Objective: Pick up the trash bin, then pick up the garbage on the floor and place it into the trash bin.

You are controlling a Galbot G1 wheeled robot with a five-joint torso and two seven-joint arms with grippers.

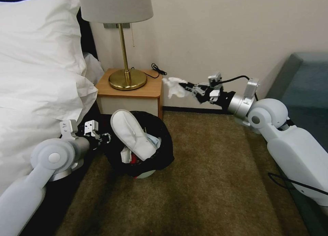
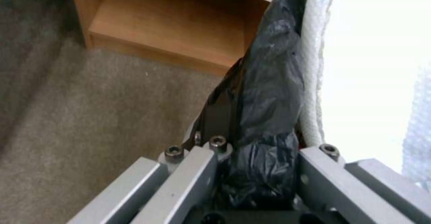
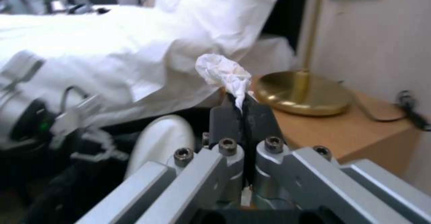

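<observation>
Black crinkled plastic lines the trash bin (image 1: 150,161), which the left claw holds up above the brown carpet (image 1: 218,181), just in front of the wooden nightstand (image 1: 131,92) and beside the bed (image 1: 30,79). Its pale base is visible under the bag.

Left claw (image 1: 106,137): we find it at the bin's rim on the bed side. In the left wrist view the left claw (image 2: 251,150) is clamped on the rim, with bunched black bag between the fingers (image 2: 215,113).

Bin contents: a white slipper (image 1: 133,135) stands tilted, its toe end projecting above the rim. Some white and red litter lies beside it lower in the bin.

Right claw (image 1: 186,89): we find it raised in the air, near the wall, above and to the right of the bin and level with the nightstand top. In the right wrist view the right claw (image 3: 244,111) is pressed together on a crumpled white tissue (image 3: 224,74), which projects beyond the fingertips. In the head view the tissue (image 1: 174,86) hangs clear of the bin.

A brass lamp (image 1: 127,77) stands on the nightstand.
</observation>
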